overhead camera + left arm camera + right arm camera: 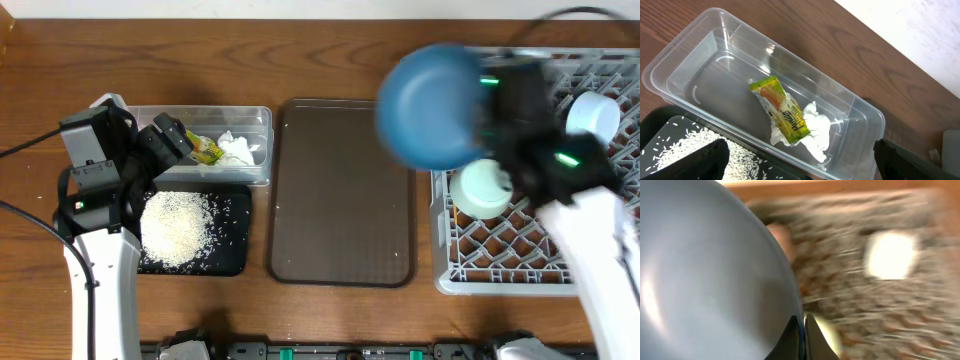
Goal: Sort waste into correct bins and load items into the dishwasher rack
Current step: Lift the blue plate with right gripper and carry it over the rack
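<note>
Your right claw is closed tight on the rim of the large round blue plate. In the overhead view the plate shows blurred at upper centre-right, overlapping the left edge of the large grey plastic dishwasher rack and the upper right corner of the brown serving tray. In the rack, a pale green bowl lies near the left side and a small light blue bowl sits toward the upper right. Your left claw stands wide open with nothing in it, hanging over the clear rectangular plastic tub at the left of the frame. The yellow-green crinkly wrapper lies inside that tub, resting partly on the crumpled white tissue. Just below the tub on the wooden desk, the shallow black rectangular tray holds the loose white rice grains.
</note>
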Robot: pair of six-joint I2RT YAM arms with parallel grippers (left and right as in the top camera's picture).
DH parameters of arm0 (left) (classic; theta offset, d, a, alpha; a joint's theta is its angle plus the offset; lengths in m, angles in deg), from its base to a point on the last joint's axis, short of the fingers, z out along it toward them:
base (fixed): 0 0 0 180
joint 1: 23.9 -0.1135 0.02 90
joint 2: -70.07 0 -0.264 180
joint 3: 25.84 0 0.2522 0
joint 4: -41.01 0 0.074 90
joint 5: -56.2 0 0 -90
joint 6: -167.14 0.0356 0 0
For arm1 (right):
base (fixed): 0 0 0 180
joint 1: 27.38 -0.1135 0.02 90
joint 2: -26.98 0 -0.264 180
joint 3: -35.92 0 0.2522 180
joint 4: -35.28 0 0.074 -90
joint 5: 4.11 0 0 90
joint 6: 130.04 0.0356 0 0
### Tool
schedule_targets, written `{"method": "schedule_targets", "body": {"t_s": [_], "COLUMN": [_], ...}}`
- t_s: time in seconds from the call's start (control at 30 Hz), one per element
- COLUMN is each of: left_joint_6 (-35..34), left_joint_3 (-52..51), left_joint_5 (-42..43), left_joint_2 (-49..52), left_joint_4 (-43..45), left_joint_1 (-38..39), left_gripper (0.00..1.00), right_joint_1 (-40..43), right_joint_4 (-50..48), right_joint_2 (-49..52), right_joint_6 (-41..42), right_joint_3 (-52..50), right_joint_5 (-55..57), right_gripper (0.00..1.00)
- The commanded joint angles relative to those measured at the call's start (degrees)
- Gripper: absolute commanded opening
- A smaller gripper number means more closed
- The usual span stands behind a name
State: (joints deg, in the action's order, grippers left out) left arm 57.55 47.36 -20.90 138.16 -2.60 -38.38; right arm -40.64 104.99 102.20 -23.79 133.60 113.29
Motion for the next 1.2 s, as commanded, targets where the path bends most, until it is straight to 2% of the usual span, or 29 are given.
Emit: {"method": "schedule_targets", "body": {"t_s": [0.0,0.2,0.33,0.4,0.6,0.73,0.93,1.17], "left_joint_6": [0.50,0.50,0.50,0.48,0.50,0.50,0.50,0.50], "left_joint_3": [-0.20,-0.20,-0.20,-0.20,-0.20,-0.20,-0.20,-0.20], "left_joint_5": [-0.55,-0.55,-0.55,-0.55,-0.55,-0.55,-0.55,-0.55], "left_joint_2": [0.17,0.17,0.48,0.81,1.05,1.05,1.05,1.05], "left_joint_4": [-0.11,-0.11,-0.11,-0.13,-0.11,-0.11,-0.11,-0.11], "left_joint_1": [-0.24,-0.24,-0.24,-0.24,-0.24,-0.24,-0.24,-0.24], "left_gripper": [0.95,0.95,0.95,0.95,0.95,0.95,0.95,0.95], "right_joint_1": [6.01,14.99,17.49,17.94,18.10,20.41,27.98,31.98], "right_joint_4": [2.01,9.20,13.29,13.27,13.68,11.65,3.45,2.78], "right_joint_2": [-4.13,-6.99,-5.62,-4.55,-0.52,2.80,7.87,11.65], "right_joint_6": [-5.25,-14.69,-22.05,-25.03,-40.19,-46.69,-54.60,-55.04], "right_joint_3": [0.42,0.42,0.39,0.39,0.39,0.39,0.39,0.39], "right_joint_5": [11.06,17.62,28.35,33.20,39.76,42.82,42.84,41.55], "right_gripper": [0.01,0.01,0.01,0.01,0.01,0.01,0.01,0.01]}}
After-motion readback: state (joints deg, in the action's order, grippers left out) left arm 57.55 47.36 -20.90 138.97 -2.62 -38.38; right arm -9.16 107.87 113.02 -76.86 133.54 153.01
